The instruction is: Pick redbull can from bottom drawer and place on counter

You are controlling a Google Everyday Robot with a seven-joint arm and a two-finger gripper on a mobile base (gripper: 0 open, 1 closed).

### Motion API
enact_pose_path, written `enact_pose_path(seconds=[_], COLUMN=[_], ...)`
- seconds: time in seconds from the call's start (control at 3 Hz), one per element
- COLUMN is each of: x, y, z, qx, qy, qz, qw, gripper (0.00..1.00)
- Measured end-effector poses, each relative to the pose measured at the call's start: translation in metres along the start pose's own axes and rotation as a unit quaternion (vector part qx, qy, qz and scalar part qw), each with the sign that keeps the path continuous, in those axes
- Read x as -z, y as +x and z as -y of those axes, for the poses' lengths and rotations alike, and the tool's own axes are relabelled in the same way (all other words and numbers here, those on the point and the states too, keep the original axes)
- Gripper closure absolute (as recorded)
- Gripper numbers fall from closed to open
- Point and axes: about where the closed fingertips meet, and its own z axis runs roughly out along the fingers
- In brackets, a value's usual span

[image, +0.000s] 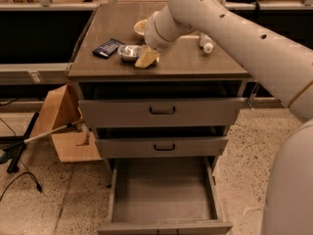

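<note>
Where the arm ends: the gripper [145,58] is down low over the front-left part of the counter [195,66], right up against the can.
Redbull can: and there it is, the redbull can [128,52], silver and dented, on the counter just left of the gripper, touching or all but touching it.
Grip: cannot tell from this angle whether it is closed on the can or merely beside it.
Bottom drawer: the bottom drawer [164,192] is pulled well out, grey floor on show.
Upper drawers: the top drawer [195,112] and middle drawer [195,146] each sit a little forward, dark gaps above them.
Neighbours on the counter: a dark blue packet [108,47] lies just left of the can; a clear bottle [205,43] with a white cap lies well apart, to the right.
In the way: the big white arm [234,28] sweeps in from the right across the back of the counter, hiding part of a pale round thing [140,27] behind the wrist.
Floor, left side: an open cardboard box [61,126] leans beside the cabinet, a thin rod [44,136] across it, dark cables [22,175] trailing nearby.
</note>
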Motion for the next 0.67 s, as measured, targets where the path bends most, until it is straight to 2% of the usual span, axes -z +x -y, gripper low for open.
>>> enact_pose_path(seconds=[0.67], x=[0.0000], y=[0.0000], z=[0.0000], qx=[0.000], qy=[0.000], qz=[0.000], qw=[1.0000], gripper=[0.00])
